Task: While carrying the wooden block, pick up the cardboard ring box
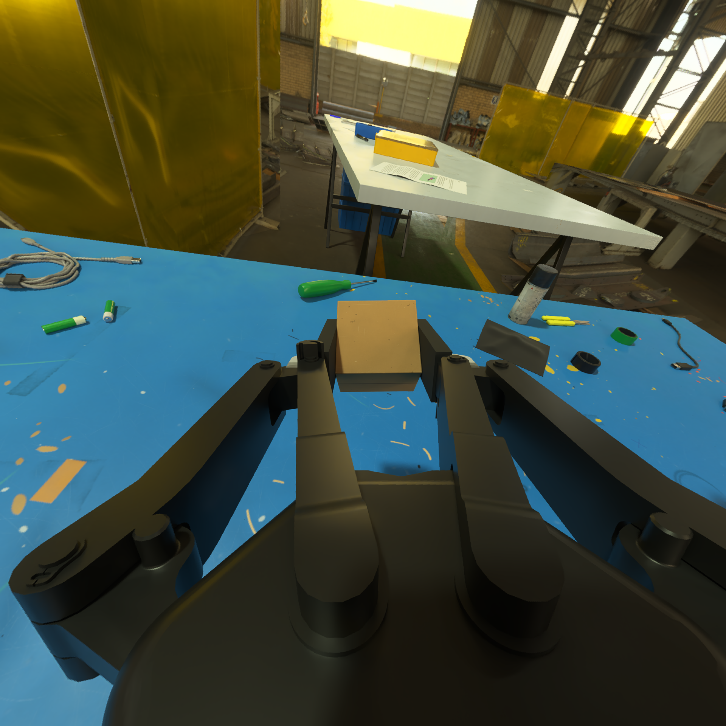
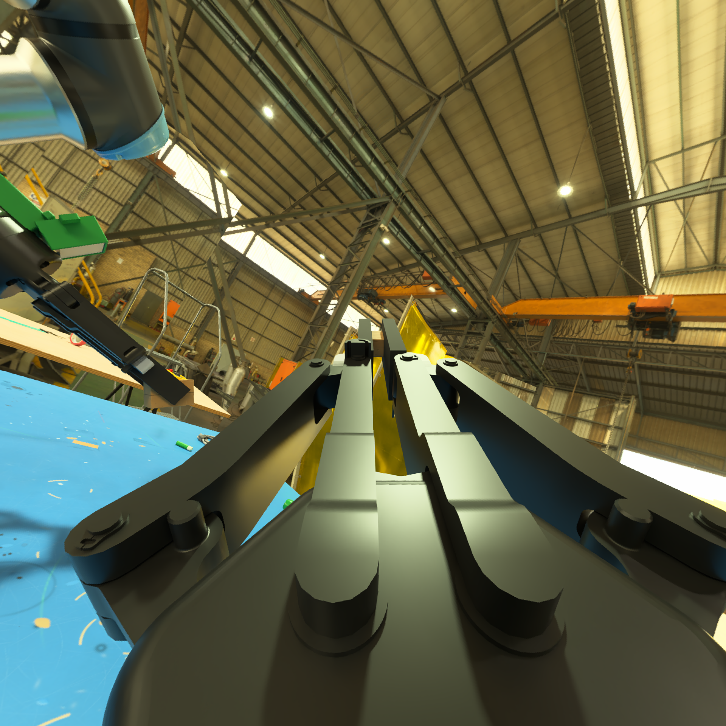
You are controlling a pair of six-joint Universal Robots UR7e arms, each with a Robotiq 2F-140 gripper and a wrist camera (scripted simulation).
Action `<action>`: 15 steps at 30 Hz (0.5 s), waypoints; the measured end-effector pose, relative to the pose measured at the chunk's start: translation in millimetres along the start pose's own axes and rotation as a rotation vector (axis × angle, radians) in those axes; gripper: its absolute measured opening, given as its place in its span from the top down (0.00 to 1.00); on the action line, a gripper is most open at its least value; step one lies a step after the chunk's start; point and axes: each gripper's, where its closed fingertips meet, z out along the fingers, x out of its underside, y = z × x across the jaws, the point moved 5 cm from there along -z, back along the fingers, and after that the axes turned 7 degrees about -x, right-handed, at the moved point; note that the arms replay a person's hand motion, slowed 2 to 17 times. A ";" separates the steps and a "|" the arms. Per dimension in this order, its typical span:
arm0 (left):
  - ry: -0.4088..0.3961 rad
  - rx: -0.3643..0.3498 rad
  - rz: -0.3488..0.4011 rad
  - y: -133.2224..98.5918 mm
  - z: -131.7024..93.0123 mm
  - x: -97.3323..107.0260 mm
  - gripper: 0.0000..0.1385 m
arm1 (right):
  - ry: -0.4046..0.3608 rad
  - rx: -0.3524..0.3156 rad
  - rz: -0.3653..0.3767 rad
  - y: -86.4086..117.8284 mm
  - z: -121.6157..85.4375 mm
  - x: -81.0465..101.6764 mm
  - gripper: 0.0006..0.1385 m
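In the left wrist view my left gripper [image 1: 378,334] is shut on the cardboard ring box [image 1: 375,345], a tan box with a lid seam near its lower edge. It holds the box a little above the blue table [image 1: 157,393]. In the right wrist view my right gripper [image 2: 376,334] points up toward the hall roof, its fingers nearly together on a thin sliver of tan, the wooden block [image 2: 378,338], which is mostly hidden. The left gripper [image 2: 157,377] also shows there at far left, holding the ring box [image 2: 186,393] over the table.
Beyond the ring box lie a green screwdriver [image 1: 330,287], a spray can [image 1: 530,296], a black patch [image 1: 510,351], yellow-handled cutters [image 1: 560,320], a green tape roll [image 1: 624,336], a black ring [image 1: 585,361] and a black cable [image 1: 683,349]. A grey cable coil [image 1: 39,269] and two green cylinders [image 1: 65,324] lie at left.
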 end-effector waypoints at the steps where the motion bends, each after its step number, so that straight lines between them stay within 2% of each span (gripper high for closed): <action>1: -0.003 0.002 0.001 0.3 -0.5 -0.5 0.64 | 0.001 0.000 0.000 -0.9 0.6 -0.4 0.95; 15: -0.021 0.067 0.042 -4.7 -5.9 -1.1 0.64 | 0.026 -0.013 -0.032 -16.8 19.0 1.7 0.95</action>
